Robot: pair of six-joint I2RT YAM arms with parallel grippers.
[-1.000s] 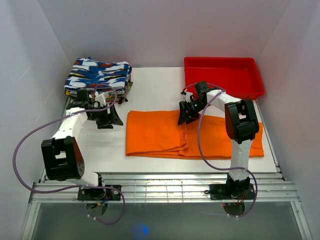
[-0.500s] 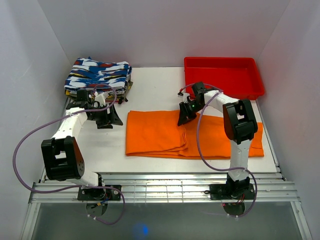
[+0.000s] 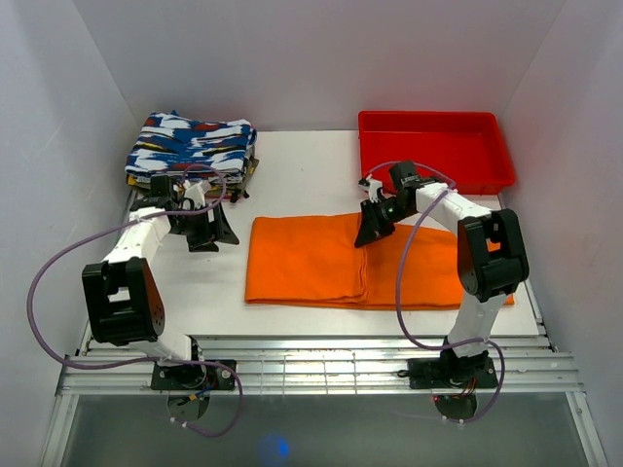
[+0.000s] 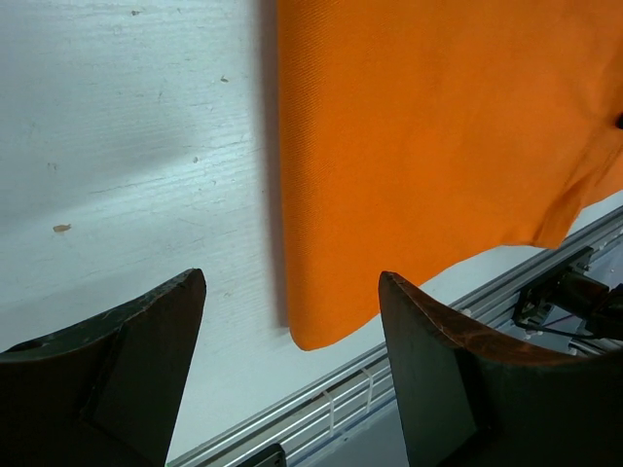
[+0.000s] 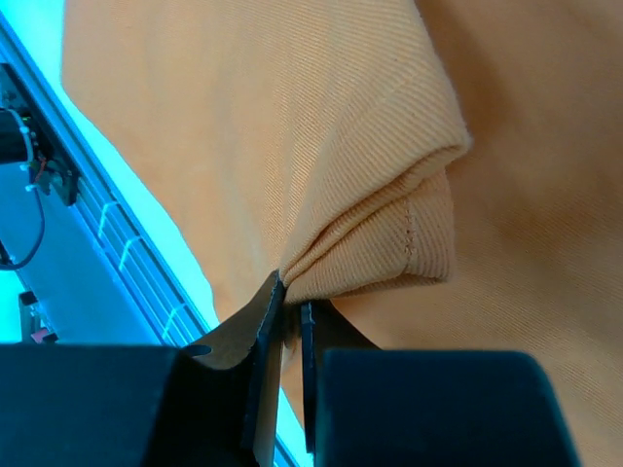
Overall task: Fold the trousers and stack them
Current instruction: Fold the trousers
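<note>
The orange trousers lie folded flat across the middle of the white table. My right gripper is shut on the folded-over layer's right edge near the centre, a bunched hemmed fold pinched between its fingers and lifted a little. My left gripper hovers open over bare table just left of the trousers' left edge, touching nothing. The cloth's near left corner shows between its wide-spread fingers.
A stack of blue, white and red patterned folded clothes sits at the back left, right behind the left gripper. A red plastic tray stands at the back right. Metal rails run along the table's near edge.
The right gripper closed on the folded-over layer's right edge and shifted slightly right, lifting the fold. The trousers' left edge slid a little rightward. The left arm stayed put.
</note>
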